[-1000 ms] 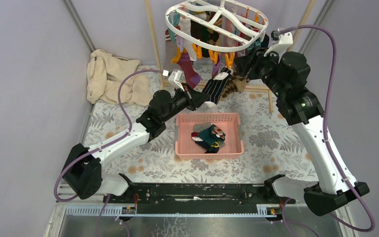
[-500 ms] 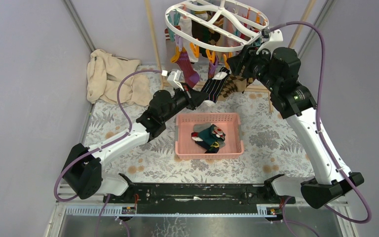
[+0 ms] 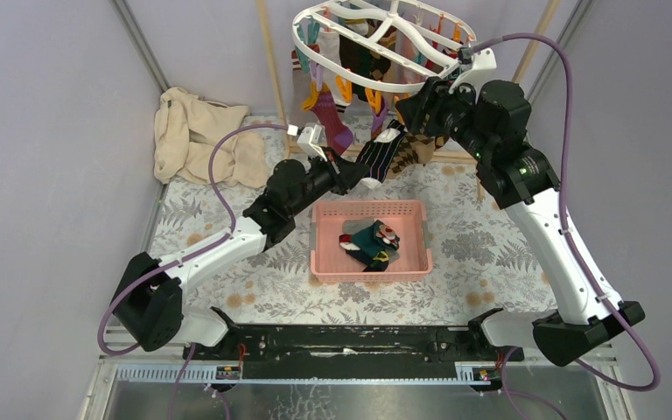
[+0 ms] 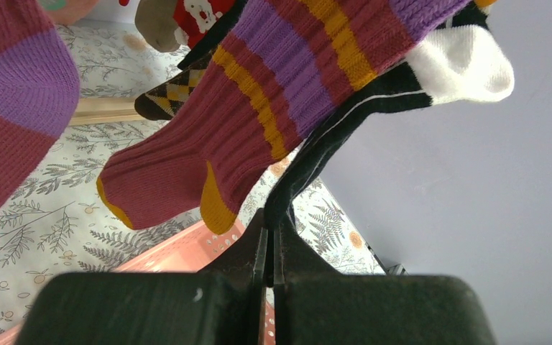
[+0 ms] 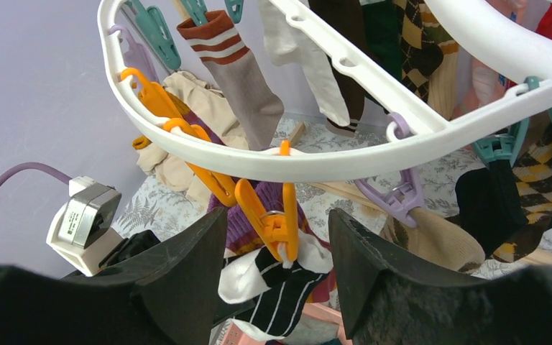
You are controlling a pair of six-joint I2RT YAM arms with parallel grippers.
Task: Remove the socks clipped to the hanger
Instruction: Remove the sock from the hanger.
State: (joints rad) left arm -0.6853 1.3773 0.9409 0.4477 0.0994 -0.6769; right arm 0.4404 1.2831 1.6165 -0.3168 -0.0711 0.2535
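The white oval hanger [image 3: 303, 40] hangs at the back with several socks clipped under its rim [image 5: 316, 162]. A black sock with thin white stripes and a white toe [image 3: 383, 154] hangs from an orange clip [image 5: 279, 224] and stretches down to the left. My left gripper [image 3: 356, 175] is shut on that sock's lower end [image 4: 352, 122], jaws pressed together on the fabric. My right gripper [image 5: 277, 215] is open just under the rim, one finger on each side of the orange clip, not touching it. A maroon sock with purple and yellow bands [image 4: 223, 144] hangs beside it.
A pink slotted basket [image 3: 322, 241] with a few socks [image 3: 369, 245] stands on the floral cloth below the hanger. A beige cloth heap [image 3: 197, 136] lies at the back left. Wooden poles [image 3: 271, 61] stand behind the hanger. Purple and teal clips [image 5: 399, 201] hang close to my right fingers.
My right arm has moved slightly left, bringing its open fingers around the orange clip. The left gripper has kept its hold on the striped sock and hardly moved.
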